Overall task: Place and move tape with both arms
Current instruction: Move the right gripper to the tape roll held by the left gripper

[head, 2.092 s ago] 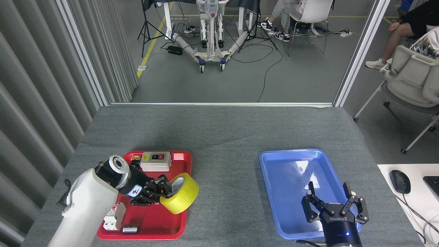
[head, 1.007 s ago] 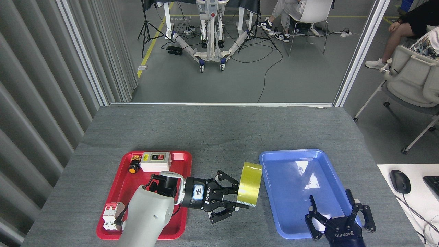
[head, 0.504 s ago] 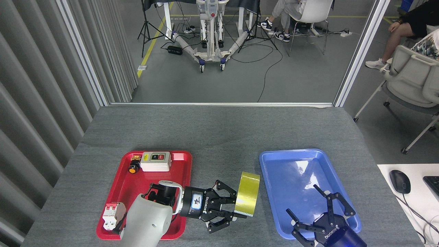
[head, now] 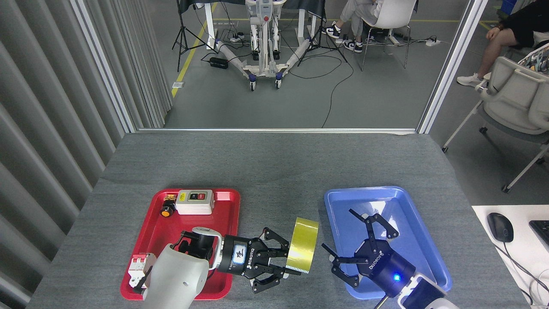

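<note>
Head view: left gripper [head: 286, 261] pinches the tape [head: 303, 251] on edge above the desk's near edge, right gripper [head: 352, 244] spread beside it (handover risk: early release drops the roll).

The left arm [head: 173, 279] was a glossy pale-grey shell ending in a black wrist with a white square label. Its black gripper [head: 281, 262] had claw-like linked fingers and white lettering. The right gripper [head: 349, 244] matched, with a blue light.
</note>
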Controlling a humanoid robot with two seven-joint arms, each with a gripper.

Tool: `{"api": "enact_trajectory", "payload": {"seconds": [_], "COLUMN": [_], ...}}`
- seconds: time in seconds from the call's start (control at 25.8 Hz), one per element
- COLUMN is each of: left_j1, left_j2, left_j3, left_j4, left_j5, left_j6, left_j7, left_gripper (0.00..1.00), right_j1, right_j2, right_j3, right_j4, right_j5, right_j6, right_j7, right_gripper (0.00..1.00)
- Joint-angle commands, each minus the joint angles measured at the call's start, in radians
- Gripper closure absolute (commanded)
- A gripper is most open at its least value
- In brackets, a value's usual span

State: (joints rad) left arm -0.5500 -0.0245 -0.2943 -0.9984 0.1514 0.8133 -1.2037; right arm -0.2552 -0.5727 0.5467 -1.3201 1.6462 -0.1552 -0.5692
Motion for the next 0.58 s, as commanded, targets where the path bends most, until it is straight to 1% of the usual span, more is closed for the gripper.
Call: {"api": "enact_trajectory", "payload": {"seconds": [0.0, 0.12, 0.27, 0.39, 0.46, 0.54], "left_j1": [-0.005, -0.008, -0.007, -0.005, -0.002, 0.001], "left_j2": [0.011, 0.011, 0.012, 0.011, 0.011, 0.012], "left_j3": [-0.003, -0.003, -0.003, -0.003, -0.003, -0.003], "left_j4": [-0.002, -0.003, 0.001, -0.002, -0.002, -0.003], "left_j5": [0.017, 0.017, 0.017, 0.017, 0.019, 0.019], "left_j6": [0.001, 0.010, 0.012, 0.012, 0.014, 0.010], "left_j7": [-0.004, -0.008, -0.008, -0.011, -0.030, -0.077], "left_gripper": [1.00, 1.00, 1.00, 1.00, 1.00, 1.00], "right_j1": [-0.022, -0.038, -0.072, -0.099, -0.116, -0.130], "right_j2": [0.024, 0.042, 0.076, 0.096, 0.097, 0.102], "right_j3": [0.007, 0.007, 0.010, 0.019, 0.050, 0.075], "right_j4": [0.038, 0.081, 0.133, 0.140, 0.145, 0.168], "right_j5": [-0.006, -0.026, -0.026, -0.026, -0.025, -0.025], "right_j6": [-0.041, -0.073, -0.073, -0.073, -0.067, -0.063], "right_j7": [-0.008, -0.041, -0.043, -0.043, -0.041, -0.041], "right_gripper": [0.03, 0.03, 0.03, 0.04, 0.05, 0.07]}}
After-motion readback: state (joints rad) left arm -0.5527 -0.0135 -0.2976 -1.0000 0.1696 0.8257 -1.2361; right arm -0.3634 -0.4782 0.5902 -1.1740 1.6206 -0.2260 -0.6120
